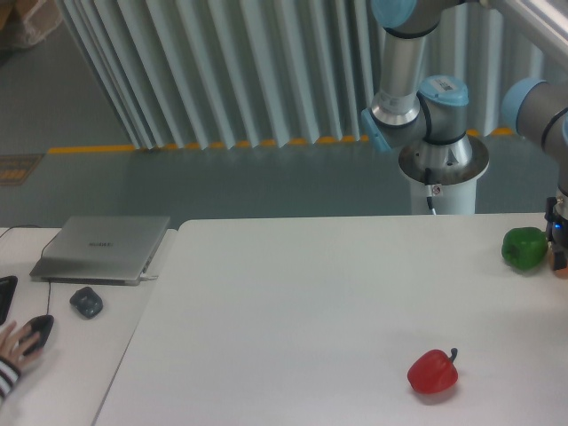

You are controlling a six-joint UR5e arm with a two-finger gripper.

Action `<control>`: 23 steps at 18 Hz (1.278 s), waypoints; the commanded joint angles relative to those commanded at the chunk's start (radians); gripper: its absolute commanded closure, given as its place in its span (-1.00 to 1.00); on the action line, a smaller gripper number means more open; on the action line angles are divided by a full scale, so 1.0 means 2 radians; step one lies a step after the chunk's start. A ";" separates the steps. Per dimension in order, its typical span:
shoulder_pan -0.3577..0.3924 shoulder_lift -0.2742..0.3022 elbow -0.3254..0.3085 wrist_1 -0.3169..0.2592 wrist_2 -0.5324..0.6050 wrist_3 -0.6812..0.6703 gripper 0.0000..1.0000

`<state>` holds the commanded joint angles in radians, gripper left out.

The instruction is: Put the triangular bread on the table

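Observation:
The white table fills the lower right of the view. My gripper shows only as a dark sliver at the far right edge, high over the table's back right corner, and its fingers are cut off by the frame. Just under it sits a small orange-brown patch. I cannot tell whether this patch is the triangular bread, but the gripper does not hold it.
A green bell pepper sits just left of the gripper. A red bell pepper lies near the front right. On the adjoining desk at left are a grey laptop, a dark small object and a person's hand on a mouse.

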<state>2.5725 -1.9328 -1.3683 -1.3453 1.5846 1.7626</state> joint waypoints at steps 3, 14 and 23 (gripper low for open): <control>0.000 0.001 0.000 0.000 0.002 -0.001 -1.00; 0.111 0.038 -0.058 0.015 0.006 0.028 -1.00; 0.152 0.039 -0.073 0.015 0.011 0.060 -1.00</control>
<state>2.8761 -1.8546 -1.5139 -1.3162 1.6061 1.8835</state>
